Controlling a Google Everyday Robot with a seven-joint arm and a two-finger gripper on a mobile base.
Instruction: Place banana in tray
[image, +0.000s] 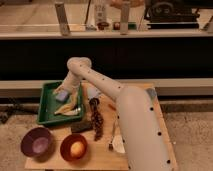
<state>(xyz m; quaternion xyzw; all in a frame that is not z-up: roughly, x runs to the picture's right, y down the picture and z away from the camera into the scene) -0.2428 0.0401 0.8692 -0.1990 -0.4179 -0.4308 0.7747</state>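
The green tray (46, 106) lies on the left of the wooden table. The pale yellow banana (69, 108) lies inside it, near its right rim. A small bluish block (61, 96) also lies in the tray, above the banana. My white arm reaches from the lower right up and over to the tray. My gripper (66, 95) hangs over the tray's right half, just above the banana and next to the bluish block.
A purple bowl (37, 141) and an orange bowl (73, 147) holding a round orange-yellow ball (76, 148) stand at the table's front left. A dark brown elongated object (96, 120) and a white spoon-like item (116, 142) lie beside my arm. A ledge runs behind.
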